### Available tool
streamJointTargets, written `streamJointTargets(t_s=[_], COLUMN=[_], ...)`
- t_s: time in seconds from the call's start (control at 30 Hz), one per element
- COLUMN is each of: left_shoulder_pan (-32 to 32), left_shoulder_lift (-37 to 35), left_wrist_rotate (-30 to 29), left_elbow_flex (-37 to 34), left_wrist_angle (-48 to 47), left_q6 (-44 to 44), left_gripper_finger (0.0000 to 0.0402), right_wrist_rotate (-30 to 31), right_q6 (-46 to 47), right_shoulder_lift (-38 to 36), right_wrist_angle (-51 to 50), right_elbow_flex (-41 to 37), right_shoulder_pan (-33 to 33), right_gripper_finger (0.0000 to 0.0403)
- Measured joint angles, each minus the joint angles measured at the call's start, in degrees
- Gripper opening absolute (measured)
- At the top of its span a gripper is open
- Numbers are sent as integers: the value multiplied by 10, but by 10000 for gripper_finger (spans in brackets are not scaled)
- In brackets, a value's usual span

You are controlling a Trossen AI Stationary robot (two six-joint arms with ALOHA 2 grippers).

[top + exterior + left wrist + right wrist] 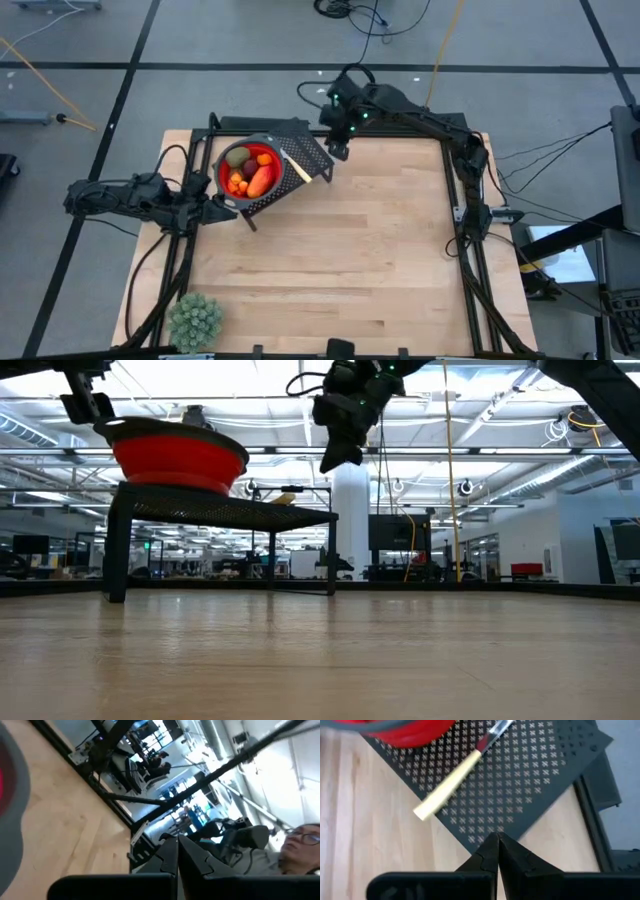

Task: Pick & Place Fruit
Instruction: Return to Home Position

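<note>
No legible text, label, brand, number or sign anywhere.

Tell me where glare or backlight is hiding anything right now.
Low view: bright ceiling lights behind turn the shelf and the right gripper into dark shapes, and the bowl shows only its red wall. Left wrist view: past the left gripper, glare washes out the room. High view: even light, fruit plainly visible. Right wrist view: no glare on the knife.

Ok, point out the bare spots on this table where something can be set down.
Bare wood runs across the table from the shelf to the right edge, and along the front beside the spiky plant. The shelf corner is crowded: red bowl of fruit, knife, left gripper and right gripper.
</note>
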Motion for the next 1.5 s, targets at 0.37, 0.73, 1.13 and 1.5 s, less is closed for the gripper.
streamJointTargets(t_s=[0.37,0.73,1.13,1.5], left_shoulder_pan=[0,0,0,35], left_shoulder_lift=[0,0,-1,-18], left_wrist_rotate=[5,-33,-98,-192], left_elbow_flex=[0,0,0,0], left_wrist_angle=[154,115,117,59], left_q6=[229,340,393,470], left_gripper_finger=[8,8,8,8], right_wrist_rotate=[-42,-116,-117,-141], right_q6=[-76,-113,-127,-101], right_shoulder_lift=[-32,-35,-51,-99], right_wrist_angle=[9,-4,21,57], right_elbow_flex=[1,1,0,0], right_shoulder_pan=[-28,-58,-81,-76], right_gripper_finger=[0,0,0,0])
